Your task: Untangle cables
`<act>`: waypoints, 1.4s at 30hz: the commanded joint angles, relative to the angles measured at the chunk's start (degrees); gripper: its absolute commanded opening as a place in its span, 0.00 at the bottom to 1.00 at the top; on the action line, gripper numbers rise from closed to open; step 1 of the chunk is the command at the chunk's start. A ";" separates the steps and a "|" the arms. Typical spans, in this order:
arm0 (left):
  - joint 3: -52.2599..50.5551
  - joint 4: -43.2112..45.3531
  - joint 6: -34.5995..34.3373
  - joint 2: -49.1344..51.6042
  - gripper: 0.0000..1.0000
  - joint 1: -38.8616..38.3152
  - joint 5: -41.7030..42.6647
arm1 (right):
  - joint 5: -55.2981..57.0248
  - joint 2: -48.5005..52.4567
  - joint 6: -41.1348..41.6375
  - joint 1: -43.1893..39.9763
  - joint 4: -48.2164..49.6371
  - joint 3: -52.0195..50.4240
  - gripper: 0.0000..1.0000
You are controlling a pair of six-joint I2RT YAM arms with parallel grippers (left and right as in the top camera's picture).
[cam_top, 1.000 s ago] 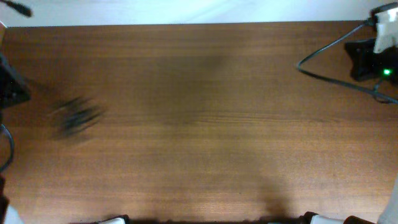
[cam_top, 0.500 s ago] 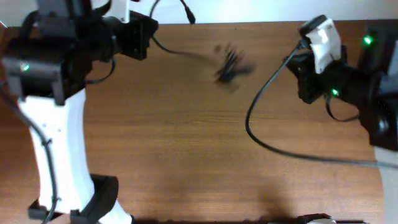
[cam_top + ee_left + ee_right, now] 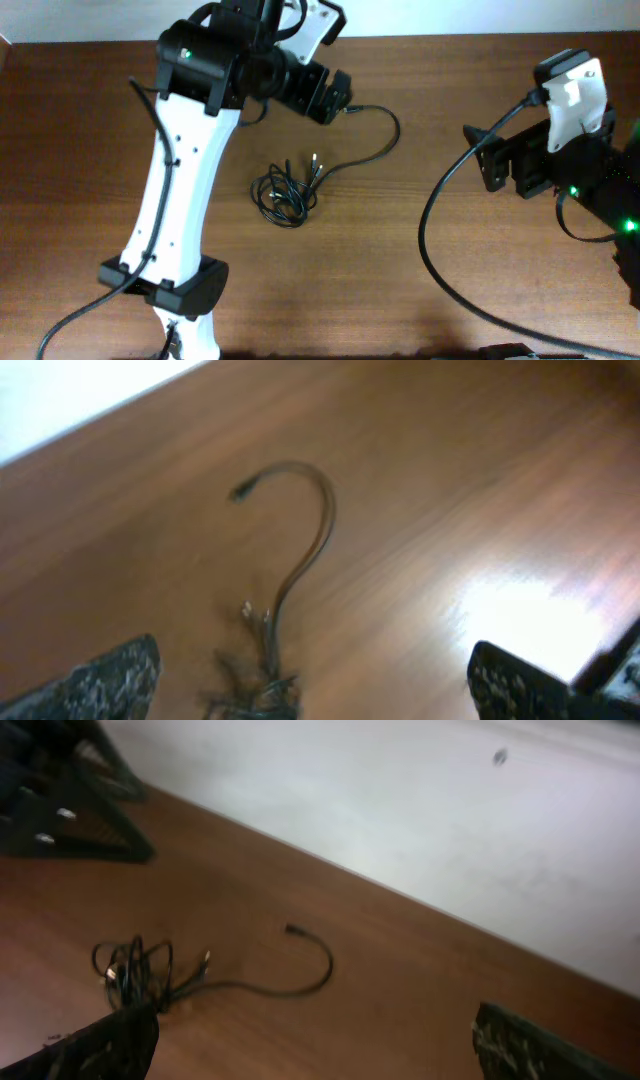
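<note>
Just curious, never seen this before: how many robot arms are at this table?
2. The white left arm stretches beside the tangled cables; the dark right arm is at the far right. None seems hidden.

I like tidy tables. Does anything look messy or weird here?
Yes: the thin black cables lie knotted in a small clump on the table, one strand curling out alone. Nothing looks broken or spilled.

The left wrist view is blurred: the cables (image 3: 328, 515) smear, and their tangle runs off the near edge. The left gripper (image 3: 312, 685) shows only fingertips at the bottom corners, likewise the right gripper (image 3: 315, 1045). Overhead, the right arm (image 3: 600, 170) is cut by the right edge.
</note>
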 commanded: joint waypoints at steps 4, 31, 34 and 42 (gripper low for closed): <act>-4.90 -8.41 -14.45 -2.40 0.99 -0.28 -10.36 | -0.17 5.14 6.88 0.11 -1.33 0.66 0.99; -56.35 26.38 -59.10 -2.36 1.00 0.83 -35.43 | 0.04 5.31 6.62 0.09 -1.73 0.66 0.99; -56.35 26.29 -59.04 -2.36 0.78 0.85 -33.27 | 0.04 5.86 6.64 0.09 -2.19 0.66 0.99; -56.37 26.29 -54.86 -2.34 0.00 3.93 -28.28 | 0.04 6.38 6.64 0.11 -2.45 0.63 0.99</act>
